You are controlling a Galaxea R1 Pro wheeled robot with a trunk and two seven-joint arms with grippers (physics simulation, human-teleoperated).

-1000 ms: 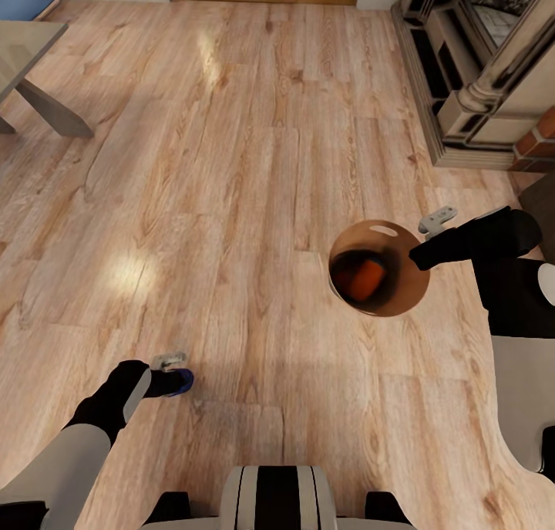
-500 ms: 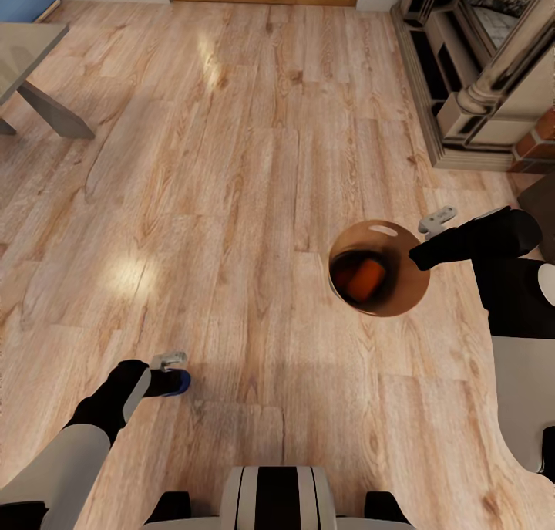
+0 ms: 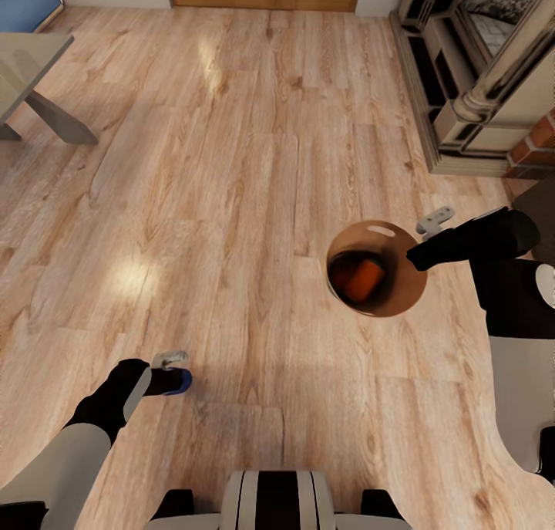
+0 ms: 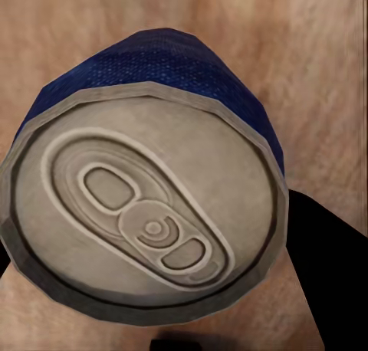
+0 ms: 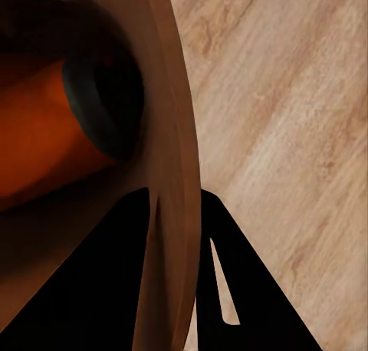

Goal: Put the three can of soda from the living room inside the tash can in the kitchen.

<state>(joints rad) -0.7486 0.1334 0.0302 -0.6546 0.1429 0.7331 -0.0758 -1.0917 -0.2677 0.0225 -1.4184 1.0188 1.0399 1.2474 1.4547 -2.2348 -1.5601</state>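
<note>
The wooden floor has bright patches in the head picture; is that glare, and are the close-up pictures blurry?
Head view: soft glare patches on the light wooden plank floor, with a faint shadow ahead of the robot's base. Left wrist view: the dark blue soda can with a silver top looms large, the floor behind it soft. Right wrist view: the coppery-brown inside of the round bin is dim, the gripper's fingers plain black.

Head camera looks down; wrist cameras close over the same floor (image 3: 254, 167).

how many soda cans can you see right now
2: a dark blue can held in the left end effector, and an orange can lying inside the trash can gripped by the right end effector. More may lie hidden in its dark interior.
</note>
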